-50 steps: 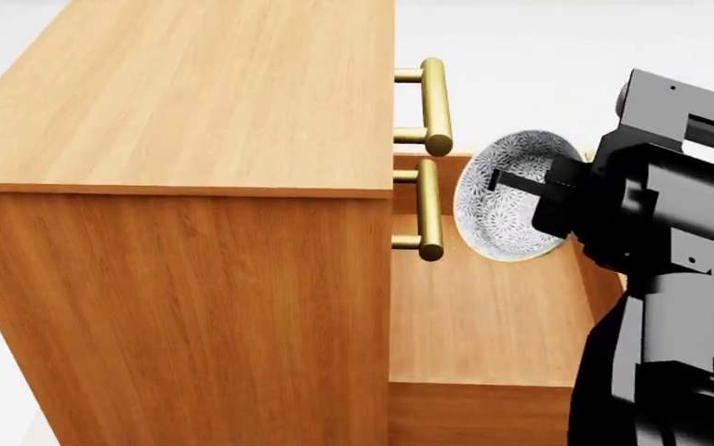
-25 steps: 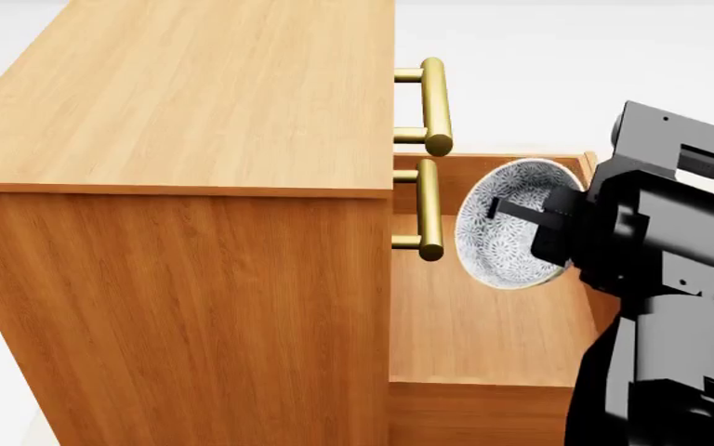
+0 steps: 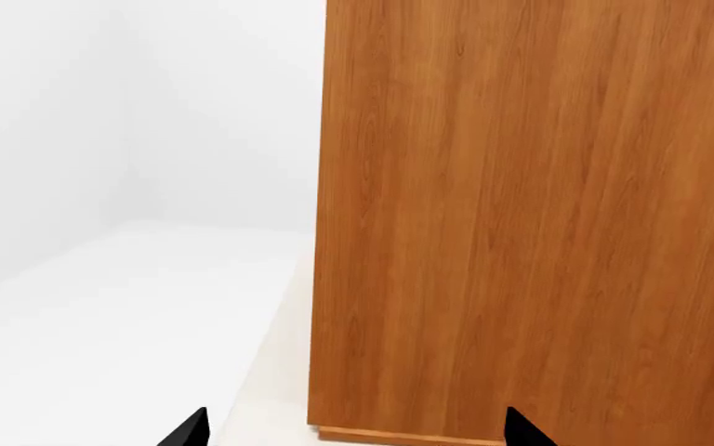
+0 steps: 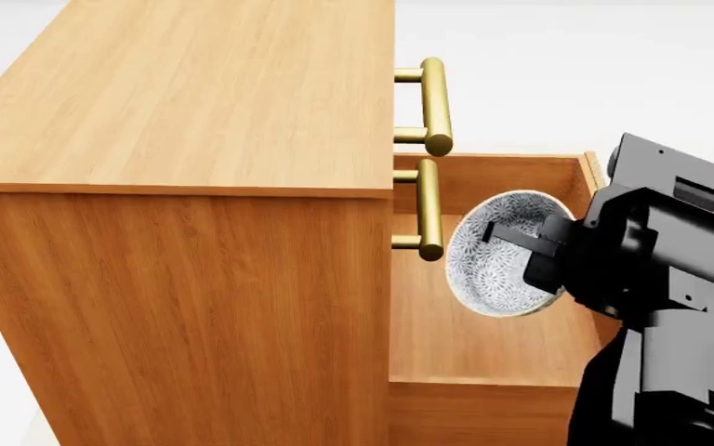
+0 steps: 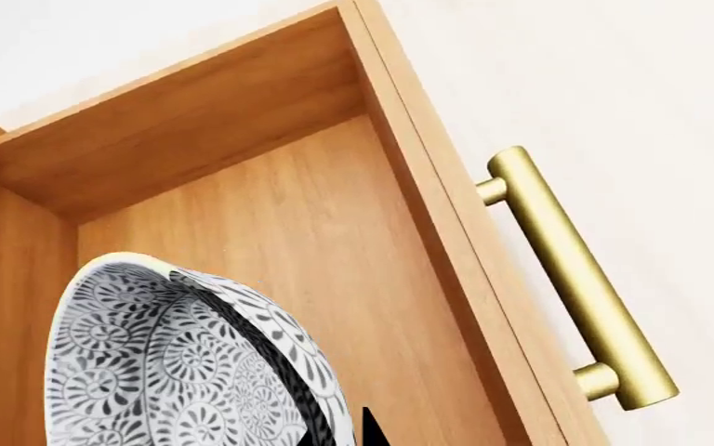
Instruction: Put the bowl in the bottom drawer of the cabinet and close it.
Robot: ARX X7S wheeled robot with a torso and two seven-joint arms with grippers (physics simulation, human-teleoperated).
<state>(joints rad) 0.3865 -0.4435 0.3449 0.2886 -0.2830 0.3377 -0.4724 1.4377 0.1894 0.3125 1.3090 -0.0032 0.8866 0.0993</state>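
Note:
The white, grey-blue patterned bowl hangs tipped on its side above the open bottom drawer of the honey-brown cabinet. My right gripper is shut on the bowl's rim, one finger inside and one outside. In the right wrist view the bowl fills the near corner over the drawer floor, with the right gripper at its rim and the drawer's brass handle on the front panel. My left gripper is open, facing the cabinet's side panel.
Two upper brass handles jut out over the drawer, the lower one just beside the bowl. The drawer's side wall is beyond the bowl. White floor surrounds the cabinet.
My right gripper has lowered the bowl, moving it slightly toward the cabinet, from level with the drawer's front rim down into the drawer opening. The drawer and cabinet have not moved.

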